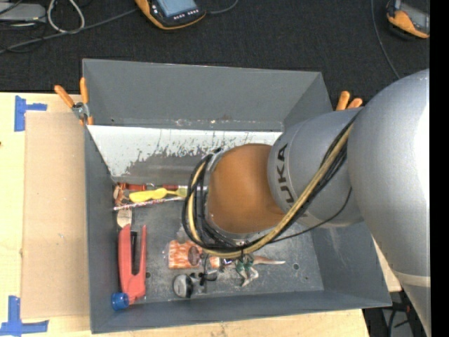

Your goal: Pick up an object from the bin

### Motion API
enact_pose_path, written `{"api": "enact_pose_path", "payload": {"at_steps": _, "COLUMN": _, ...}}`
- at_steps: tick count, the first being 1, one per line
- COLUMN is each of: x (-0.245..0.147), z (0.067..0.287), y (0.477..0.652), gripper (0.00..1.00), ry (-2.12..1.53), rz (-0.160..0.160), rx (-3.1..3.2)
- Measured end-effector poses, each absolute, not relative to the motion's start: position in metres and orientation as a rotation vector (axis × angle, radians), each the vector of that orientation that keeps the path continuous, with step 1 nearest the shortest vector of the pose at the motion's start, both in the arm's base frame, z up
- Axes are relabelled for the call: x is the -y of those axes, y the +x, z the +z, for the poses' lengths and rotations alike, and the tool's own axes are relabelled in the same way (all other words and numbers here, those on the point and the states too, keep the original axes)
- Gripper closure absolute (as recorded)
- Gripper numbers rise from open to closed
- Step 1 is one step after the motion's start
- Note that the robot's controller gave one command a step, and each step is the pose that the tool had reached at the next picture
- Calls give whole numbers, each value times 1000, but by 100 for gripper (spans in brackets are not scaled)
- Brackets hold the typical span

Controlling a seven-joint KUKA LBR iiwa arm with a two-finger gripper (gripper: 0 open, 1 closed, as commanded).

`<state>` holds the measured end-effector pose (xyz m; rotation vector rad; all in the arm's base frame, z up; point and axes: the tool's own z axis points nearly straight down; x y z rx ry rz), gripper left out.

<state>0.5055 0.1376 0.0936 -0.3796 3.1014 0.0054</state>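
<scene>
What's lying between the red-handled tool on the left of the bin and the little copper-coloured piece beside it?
Nothing: in the camera view, only bare grey bin floor separates the red-handled tool from the copper-coloured piece.

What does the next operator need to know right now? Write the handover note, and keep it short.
Hand: low near the front of the bin, under the arm's orange cover; no thing visibly held.
Nearest: copper-coloured block to its left, grey round piece, green piece.
Further off: red-handled tool by the left wall, yellow stick behind it.
Done: no pick shown.
Left: grasp one thing and lift it out.
</scene>
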Motion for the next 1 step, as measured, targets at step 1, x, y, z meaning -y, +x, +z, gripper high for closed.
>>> {"api": "enact_pose_path", "payload": {"at_steps": 1, "x": -116, "z": 81, "y": 490, "gripper": 100, "ry": -26, "rz": 19, "rx": -3121}}
